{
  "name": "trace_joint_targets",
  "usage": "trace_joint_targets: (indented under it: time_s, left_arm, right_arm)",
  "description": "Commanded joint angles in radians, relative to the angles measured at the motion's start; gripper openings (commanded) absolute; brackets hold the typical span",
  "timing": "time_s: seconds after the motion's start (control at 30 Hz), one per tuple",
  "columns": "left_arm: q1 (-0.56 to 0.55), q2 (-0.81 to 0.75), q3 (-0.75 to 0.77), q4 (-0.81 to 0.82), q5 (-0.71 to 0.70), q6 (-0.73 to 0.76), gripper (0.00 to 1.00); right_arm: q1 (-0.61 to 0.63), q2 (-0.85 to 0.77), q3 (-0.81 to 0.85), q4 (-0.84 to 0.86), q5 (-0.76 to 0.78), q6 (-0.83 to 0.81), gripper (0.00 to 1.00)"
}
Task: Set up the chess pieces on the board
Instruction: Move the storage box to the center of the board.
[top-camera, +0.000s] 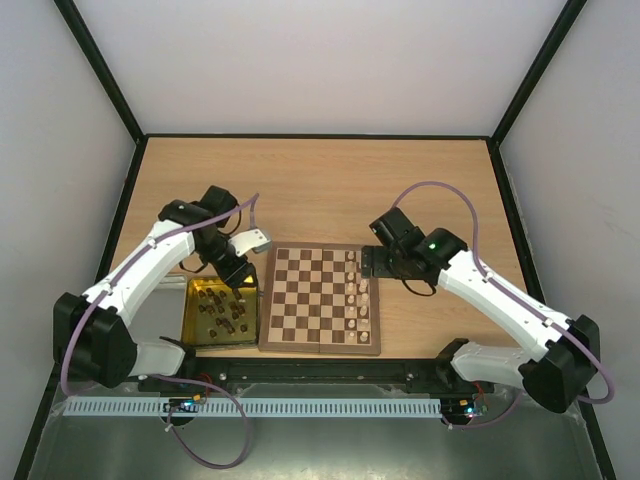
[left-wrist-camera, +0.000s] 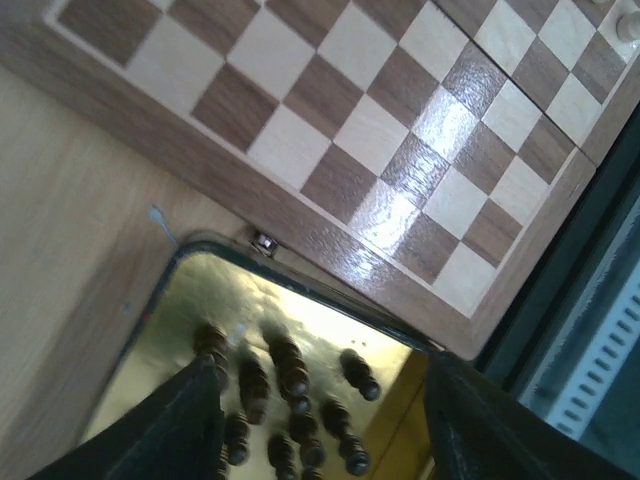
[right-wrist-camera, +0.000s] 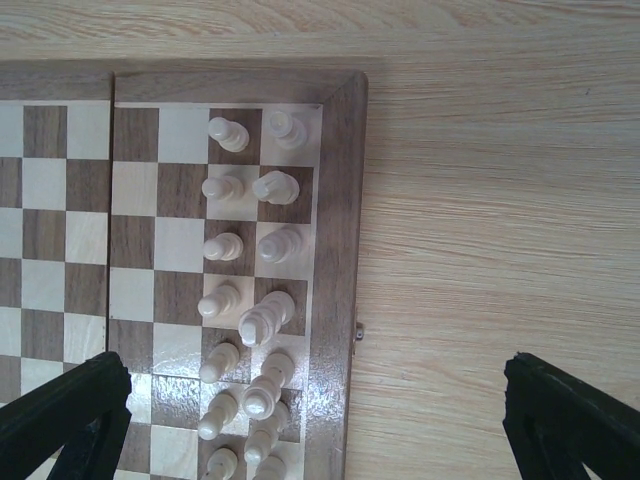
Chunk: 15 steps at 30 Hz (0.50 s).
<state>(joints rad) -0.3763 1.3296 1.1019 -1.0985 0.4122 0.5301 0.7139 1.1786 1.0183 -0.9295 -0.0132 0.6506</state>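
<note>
The checkered board (top-camera: 320, 298) lies mid-table. Pale cream pieces (top-camera: 358, 290) stand in two rows along its right side, also seen in the right wrist view (right-wrist-camera: 250, 300). Several dark brown pieces (top-camera: 224, 310) stand in the shiny yellow tray (top-camera: 192, 320), also seen in the left wrist view (left-wrist-camera: 295, 385). My left gripper (top-camera: 238, 288) hangs open well above the dark pieces, holding nothing. My right gripper (top-camera: 372, 262) is open and empty above the board's right edge; the board shows in its view (right-wrist-camera: 60, 250).
The yellow tray (left-wrist-camera: 200, 290) sits against the board's left border (left-wrist-camera: 330, 240). Black frame posts and white walls enclose the wooden table (top-camera: 320, 190). A black rail (top-camera: 320, 375) runs along the near edge by the arm bases.
</note>
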Motion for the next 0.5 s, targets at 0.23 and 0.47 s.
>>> trace_joint_targets:
  time_s: [0.23,0.47]
  left_arm:
    - [0.017,-0.018,-0.113,-0.018,-0.126,0.045,0.40]
    - [0.137,0.005,-0.118,-0.009,-0.181,0.129,0.39]
  right_arm:
    - [0.006,-0.054,-0.051,-0.003,0.026,0.018,0.97]
    - [0.006,-0.084,-0.083,-0.002,0.024,0.033,0.98]
